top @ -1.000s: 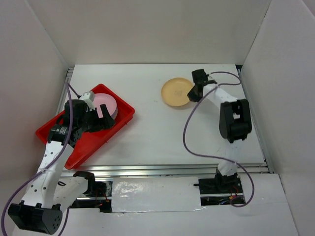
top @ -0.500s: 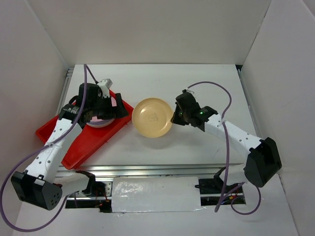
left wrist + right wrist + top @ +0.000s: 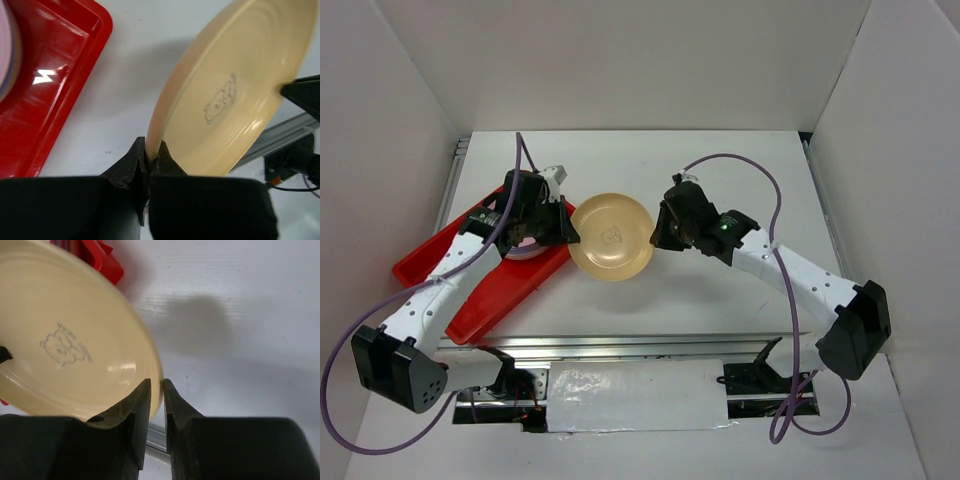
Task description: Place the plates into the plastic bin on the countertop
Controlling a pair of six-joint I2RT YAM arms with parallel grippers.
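The smooth cream plate [image 3: 240, 95] is gleaming glossily; the plastic red bin [image 3: 60, 75] at its nine o'clock is shining too; the white countertop [image 3: 240, 300] is looking matt.

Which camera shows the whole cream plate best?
Top external: the cream plate shows whole and round. Both wrist views crop it: the left wrist sees it obliquely, the right wrist only part of its face.

All we've got is plain white: back wall [image 3: 640, 60] at 12 o'clock, side walls [image 3: 370, 150] at 9 and 3, plus a metal rail [image 3: 650, 345] at 6.
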